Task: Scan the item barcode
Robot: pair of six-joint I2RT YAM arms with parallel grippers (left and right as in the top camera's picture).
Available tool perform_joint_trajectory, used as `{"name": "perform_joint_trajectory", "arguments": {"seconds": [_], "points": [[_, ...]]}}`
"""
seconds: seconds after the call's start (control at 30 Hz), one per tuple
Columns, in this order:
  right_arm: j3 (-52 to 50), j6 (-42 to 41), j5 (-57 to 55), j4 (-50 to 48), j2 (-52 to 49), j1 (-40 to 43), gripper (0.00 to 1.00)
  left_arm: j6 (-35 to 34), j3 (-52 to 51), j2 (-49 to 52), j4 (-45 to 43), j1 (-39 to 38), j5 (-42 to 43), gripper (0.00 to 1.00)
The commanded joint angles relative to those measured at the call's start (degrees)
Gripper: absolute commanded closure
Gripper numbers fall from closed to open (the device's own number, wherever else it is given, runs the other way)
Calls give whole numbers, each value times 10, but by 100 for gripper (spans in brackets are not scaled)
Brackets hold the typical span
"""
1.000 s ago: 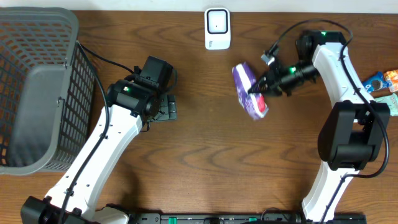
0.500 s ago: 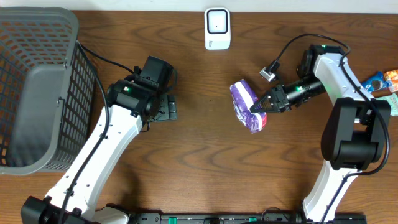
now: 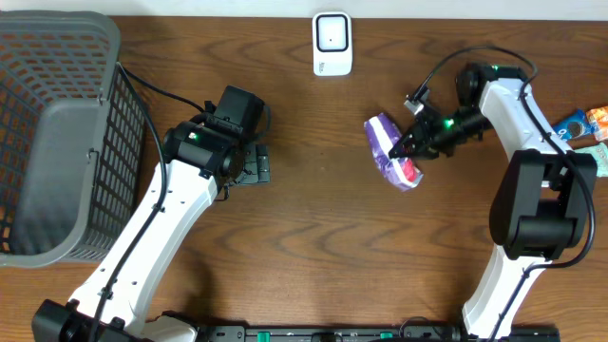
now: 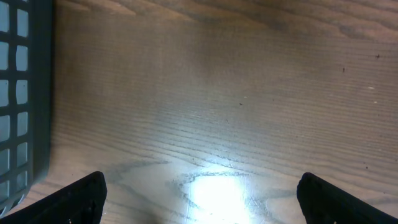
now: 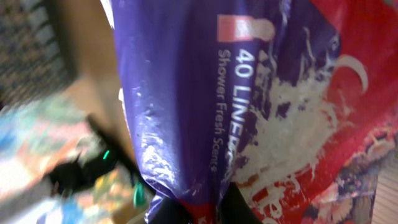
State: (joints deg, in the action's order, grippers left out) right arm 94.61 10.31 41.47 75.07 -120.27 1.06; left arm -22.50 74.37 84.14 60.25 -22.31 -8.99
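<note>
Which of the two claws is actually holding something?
The right gripper, pinched shut on the purple packet. The left gripper hangs open and empty over the table.

purple pack reads "40 line" and "shower fresh scent"

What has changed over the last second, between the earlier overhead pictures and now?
The right gripper, shut on the purple packet the whole time, first carried it toward the robot's side of the table, then back a little and to the robot's right, turning it. Nothing was grasped or released. The left gripper, open, the scanner and the basket stayed in place.
</note>
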Motion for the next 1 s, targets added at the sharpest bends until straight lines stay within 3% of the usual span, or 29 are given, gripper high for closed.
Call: {"name": "perform_joint_trajectory", "arguments": {"seconds": [0.0, 0.13, 0.23, 0.37, 0.43, 0.47, 0.6, 0.8, 0.97], "points": [[57, -223, -158, -17, 14, -37, 99, -3, 1, 1, 3, -2, -7, 2], [79, -356, -345, -38, 14, -103, 99, -3, 1, 1, 3, -2, -7, 2], [69, -405, -410, -62, 12, -152, 96, -3, 1, 1, 3, -2, -7, 2], [54, -424, -429, -102, 5, -216, 51, -3, 1, 1, 3, -2, -7, 2], [54, -424, -429, -111, 4, -239, 24, -3, 1, 1, 3, -2, -7, 2], [56, -424, -429, -114, 5, -250, 4, -3, 1, 1, 3, -2, -7, 2], [68, -365, -436, -121, 7, -262, 1, -3, 1, 1, 3, -2, -7, 2], [100, -376, -449, -75, 8, -209, 1, -3, 1, 1, 3, -2, -7, 2], [103, -351, -323, -76, 8, -118, 1, -3, 1, 1, 3, -2, -7, 2]]}}
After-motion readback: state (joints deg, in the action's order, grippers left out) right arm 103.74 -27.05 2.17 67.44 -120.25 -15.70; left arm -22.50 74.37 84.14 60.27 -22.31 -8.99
